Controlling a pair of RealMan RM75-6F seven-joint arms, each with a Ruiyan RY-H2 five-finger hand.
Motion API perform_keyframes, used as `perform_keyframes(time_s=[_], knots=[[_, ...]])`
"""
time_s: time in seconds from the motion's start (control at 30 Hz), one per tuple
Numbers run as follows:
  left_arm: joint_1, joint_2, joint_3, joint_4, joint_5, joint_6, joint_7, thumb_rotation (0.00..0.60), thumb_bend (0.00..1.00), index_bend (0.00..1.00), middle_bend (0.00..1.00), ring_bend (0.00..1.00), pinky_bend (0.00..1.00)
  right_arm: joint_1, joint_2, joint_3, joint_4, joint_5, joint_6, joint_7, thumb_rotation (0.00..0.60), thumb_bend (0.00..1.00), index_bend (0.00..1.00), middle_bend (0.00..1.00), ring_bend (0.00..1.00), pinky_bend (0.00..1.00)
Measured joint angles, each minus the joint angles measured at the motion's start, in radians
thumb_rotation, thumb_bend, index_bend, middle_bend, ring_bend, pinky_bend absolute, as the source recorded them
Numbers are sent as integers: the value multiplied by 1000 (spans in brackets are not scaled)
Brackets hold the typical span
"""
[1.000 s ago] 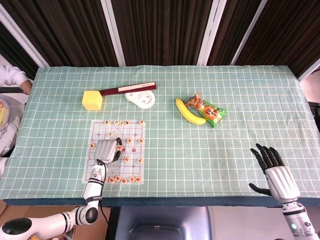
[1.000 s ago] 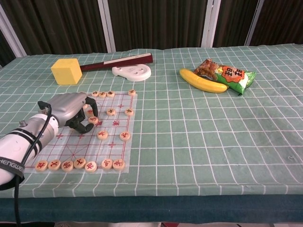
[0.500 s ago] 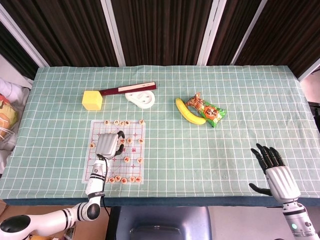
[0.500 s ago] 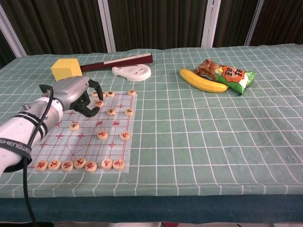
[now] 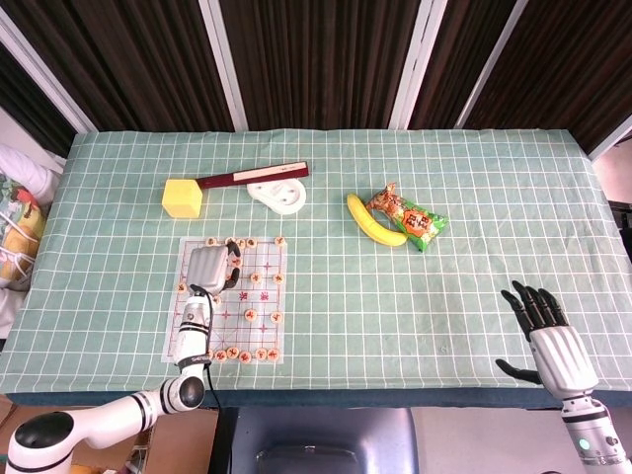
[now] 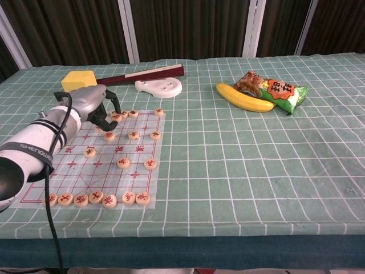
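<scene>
at the left of the chest view the left hand [image 6: 94, 105] hangs over the far left part of the chess board [image 6: 74, 180], its fingers [image 6: 111, 117] curled downward over the pieces lying there. whether a piece is actually pinched under those fingers cannot be told from either view. just below the fingertips one round chess piece [image 6: 109, 136] lies on the board, and a row of pieces [image 6: 96, 198] runs along the near edge at the lower left of the frame. the board itself sits in the left half of the green checked tablecloth [image 6: 239, 165].

behind the hand, in the upper left, a yellow cube [image 6: 77, 80] stands beside a dark red folded fan [image 6: 142, 73], with a white plastic holder [image 6: 159, 87] just in front of the fan.

right of centre, in the upper part of the frame, a banana [image 6: 244, 97] lies touching a snack packet [image 6: 272, 88].

in the lower right corner of the head view the right hand [image 5: 551, 341] hovers over the table's near edge, fingers spread and straight, holding nothing, well apart from everything else.
</scene>
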Motion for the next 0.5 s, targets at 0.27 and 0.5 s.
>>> perform_keyframes(time_s=[0.27, 0.5], knots=[[-21, -22, 5, 50, -18, -16, -3, 600, 388, 529, 1000, 1000, 1000, 0, 0, 0, 0, 0, -1, 0, 600, 189, 0, 0, 0, 0], [-29, -21, 9, 64, -27, -23, 2, 600, 388, 527, 1000, 1000, 1000, -1, 3, -1, -1, 0, 0, 3, 600, 189, 0, 0, 0, 0]])
